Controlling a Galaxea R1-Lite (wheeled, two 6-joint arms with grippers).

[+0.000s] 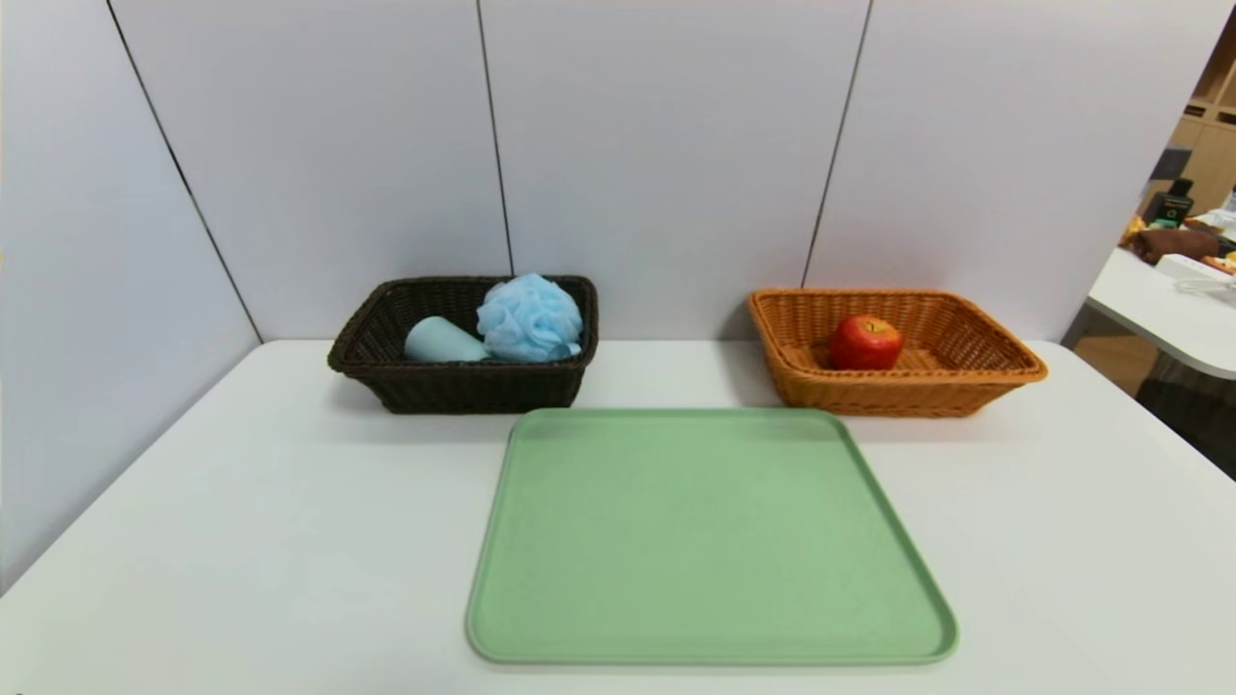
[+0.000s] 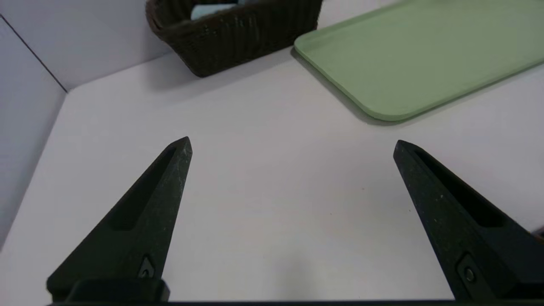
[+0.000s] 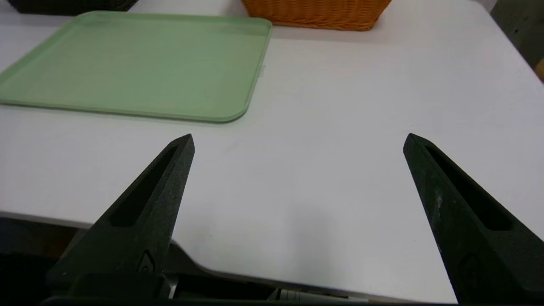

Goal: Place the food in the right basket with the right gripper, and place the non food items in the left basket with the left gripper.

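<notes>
Apple sits in your orange basket, sponge and cup in the dark basket, far beyond both wide-open grippers, left and right.

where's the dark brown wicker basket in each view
Head view: dark brown wicker basket stands at the table's far edge, left of centre, holding a fluffy blue bath sponge and a pale blue cylinder.
Left wrist view: basket at the top edge, beyond the open left pincer.
Right wrist view: only a dark sliver in the top corner.
Shared landmark: flat green plastic tray, beside the basket.
</notes>
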